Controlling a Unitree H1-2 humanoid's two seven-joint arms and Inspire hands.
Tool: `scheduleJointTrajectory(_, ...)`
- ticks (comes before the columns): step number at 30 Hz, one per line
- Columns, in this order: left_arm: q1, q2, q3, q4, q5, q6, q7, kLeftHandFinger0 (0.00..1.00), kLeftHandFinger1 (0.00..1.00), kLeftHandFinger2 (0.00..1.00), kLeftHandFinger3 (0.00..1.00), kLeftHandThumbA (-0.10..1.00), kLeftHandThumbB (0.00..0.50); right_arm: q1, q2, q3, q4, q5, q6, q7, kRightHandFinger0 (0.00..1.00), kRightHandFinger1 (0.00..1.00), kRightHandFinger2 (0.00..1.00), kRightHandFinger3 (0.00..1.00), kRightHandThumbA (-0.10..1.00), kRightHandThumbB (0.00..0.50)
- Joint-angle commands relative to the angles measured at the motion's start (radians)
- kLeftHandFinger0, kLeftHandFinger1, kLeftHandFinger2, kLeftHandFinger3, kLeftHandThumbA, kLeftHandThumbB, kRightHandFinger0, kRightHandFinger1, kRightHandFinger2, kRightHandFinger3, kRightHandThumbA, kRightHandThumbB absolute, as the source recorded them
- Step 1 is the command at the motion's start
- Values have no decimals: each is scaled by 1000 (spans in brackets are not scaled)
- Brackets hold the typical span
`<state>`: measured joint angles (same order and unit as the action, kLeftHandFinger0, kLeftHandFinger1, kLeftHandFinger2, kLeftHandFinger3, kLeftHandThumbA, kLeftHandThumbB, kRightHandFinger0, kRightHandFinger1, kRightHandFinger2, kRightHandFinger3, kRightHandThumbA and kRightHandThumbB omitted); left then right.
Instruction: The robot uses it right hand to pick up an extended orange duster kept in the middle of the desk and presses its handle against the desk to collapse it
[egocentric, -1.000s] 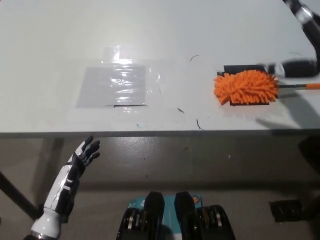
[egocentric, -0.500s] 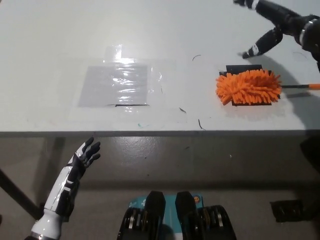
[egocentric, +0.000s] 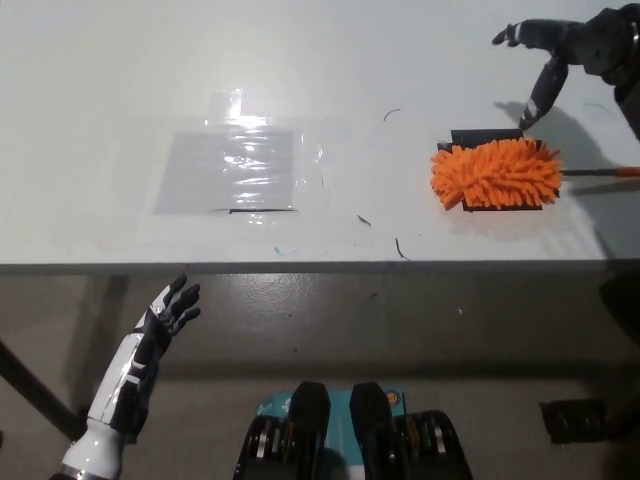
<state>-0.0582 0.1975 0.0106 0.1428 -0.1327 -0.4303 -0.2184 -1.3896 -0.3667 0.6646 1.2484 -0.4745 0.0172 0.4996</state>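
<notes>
Since half a second ago the black right hand (egocentric: 560, 50) has shifted a little to the right and drawn in closer above the duster, its thumb now pointing more steeply down; nothing on the table has moved.

Nearest, below the table's front edge, the white left hand (egocentric: 172, 305) is resting at the lower left, hanging over the floor with its fingers spread apart and holding nothing.

On the table (egocentric: 100, 100) itself, one clear plastic sheet (egocentric: 232, 170) is lying flat on the left half, taped down, with glare shining off it. A few short dark marks are showing on the bare surface between the sheet and the duster.

To the right, one orange duster (egocentric: 495, 172) is lying near the right edge of the table, its fluffy head sitting on one dark rectangular patch (egocentric: 487, 136) whose edges are peeking out behind and below the head. Its thin handle (egocentric: 605, 173) is running off to the right, dark along the shaft and orange at the tip.

Farthest back, the right hand is hovering above and behind the duster head, not touching it. Its fingers are apart, several stretching left and only the thumb reaching down toward the patch, and it is gripping nothing. Its shadow is falling on the table just beside the handle.
</notes>
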Motion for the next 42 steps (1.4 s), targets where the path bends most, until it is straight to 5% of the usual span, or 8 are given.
scheduleJointTrajectory(1,0,2,5,-23,-10,-35,-3,1000,1000,1000,1000,1000,220,-81,-1,-4,16,-32,-35,36,1000,1000,1000,1000,1000,436)
scheduleJointTrajectory(7,-3,4,5,-21,-16,-34,-7,1000,1000,1000,1000,1000,223,-87,16,-26,31,-24,-14,59,1000,1000,1000,1000,1000,467)
scheduleJointTrajectory(21,2,5,6,-30,-26,-26,-7,1000,1000,1000,1000,998,227,-76,37,-34,87,-22,-80,115,1000,1000,1000,1000,1000,394)
scheduleJointTrajectory(31,-3,5,5,-25,-25,-31,-8,1000,1000,1000,1000,992,228,-39,58,-12,131,-62,-58,60,1000,1000,1000,1000,1000,466)
scheduleJointTrajectory(34,-4,8,6,-24,-28,-34,-10,1000,1000,1000,1000,995,227,-29,61,-17,143,-59,-79,63,1000,1000,1000,1000,1000,457)
scheduleJointTrajectory(37,-6,11,4,-26,-30,-33,-14,1000,1000,1000,1000,1000,222,-20,67,-44,157,-32,-79,96,1000,1000,1000,1000,1000,385)
scheduleJointTrajectory(42,-8,12,6,-22,-40,-38,-18,1000,1000,1000,1000,1000,224,-6,77,-52,172,-34,-76,101,1000,1000,1000,1000,1000,369)
